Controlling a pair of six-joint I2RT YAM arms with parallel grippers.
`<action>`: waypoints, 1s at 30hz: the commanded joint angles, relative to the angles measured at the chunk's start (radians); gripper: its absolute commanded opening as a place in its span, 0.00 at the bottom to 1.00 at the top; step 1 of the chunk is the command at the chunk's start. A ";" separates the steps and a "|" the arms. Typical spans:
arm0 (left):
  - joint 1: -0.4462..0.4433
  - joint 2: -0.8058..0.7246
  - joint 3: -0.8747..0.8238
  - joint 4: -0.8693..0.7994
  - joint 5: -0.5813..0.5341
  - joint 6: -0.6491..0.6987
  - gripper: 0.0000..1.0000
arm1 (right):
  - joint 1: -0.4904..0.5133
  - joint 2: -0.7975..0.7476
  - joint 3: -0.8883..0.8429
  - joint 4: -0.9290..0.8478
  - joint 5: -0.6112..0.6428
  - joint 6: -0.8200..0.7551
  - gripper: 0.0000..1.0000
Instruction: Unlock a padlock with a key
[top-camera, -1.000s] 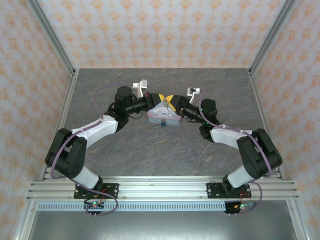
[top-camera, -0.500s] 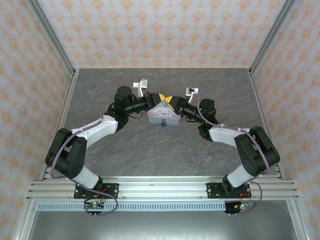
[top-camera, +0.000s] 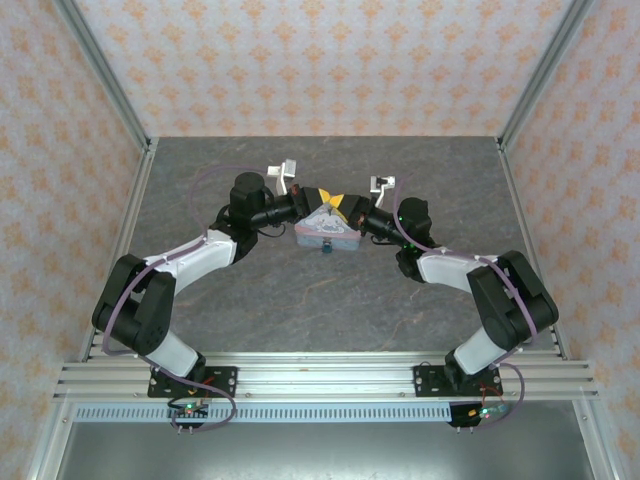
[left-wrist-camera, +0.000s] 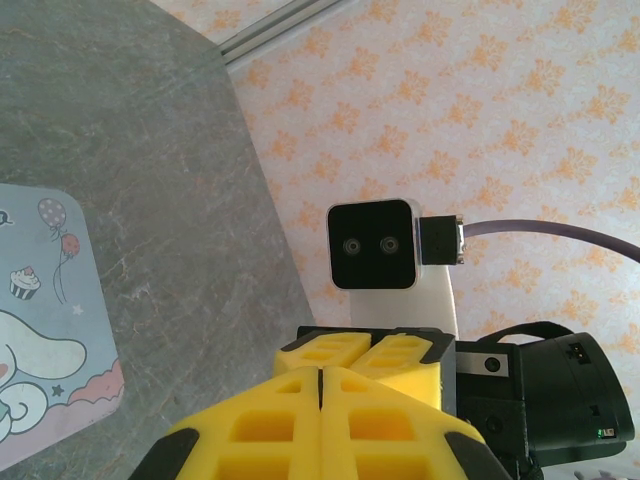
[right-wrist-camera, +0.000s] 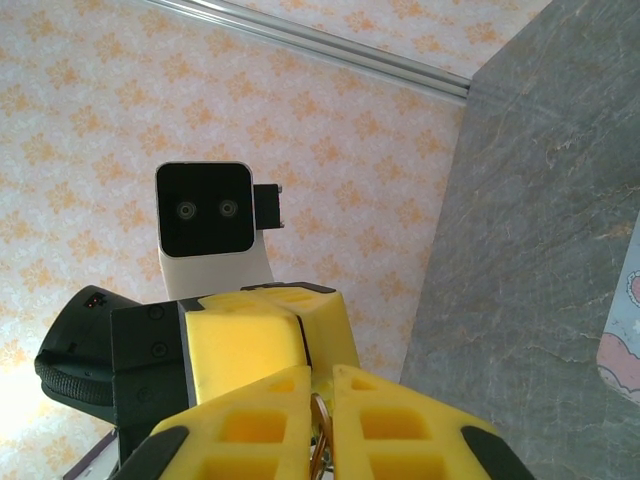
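A: Where is the key (right-wrist-camera: 318, 432), and which way does it lie?

B: Between the fingers of the right gripper (right-wrist-camera: 321, 385), which are closed on it. From the right wrist it is a thin tan-gold loop seen on edge, with its long axis along the slot between the pads. Its lower part is cut off at the bottom of the view, so I cannot tell which end points outward.

A: And the padlock (top-camera: 326, 248)?

B: A tiny teal speck touching the near edge of the tin box (top-camera: 330, 230), on the side toward the arm bases. It is too small to read its axis or shackle.

A: The left gripper (left-wrist-camera: 320, 385)?

B: Pressed fully together, pad against pad, with nothing showing between them. It sits tip to tip with the right one over the far end of the box, which lies on the grey table (top-camera: 300, 300).

A: Anything in the way?

B: The yellow fingers overlap and, from above, hide the box's far corner. Each wrist looks straight at the other arm — the right arm's camera (left-wrist-camera: 372, 245) and the left arm's camera (right-wrist-camera: 205, 210). Both wrist views cut the box off at the edge.
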 joint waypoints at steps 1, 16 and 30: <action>-0.008 0.010 0.037 -0.005 0.030 0.015 0.00 | 0.007 0.005 0.027 0.056 -0.035 -0.021 0.06; 0.002 -0.053 0.033 -0.155 -0.141 0.016 0.54 | -0.003 -0.064 -0.062 -0.016 0.034 -0.058 0.00; -0.095 -0.279 -0.172 -0.533 -0.590 0.177 0.93 | 0.037 -0.100 -0.212 -0.119 0.150 -0.040 0.00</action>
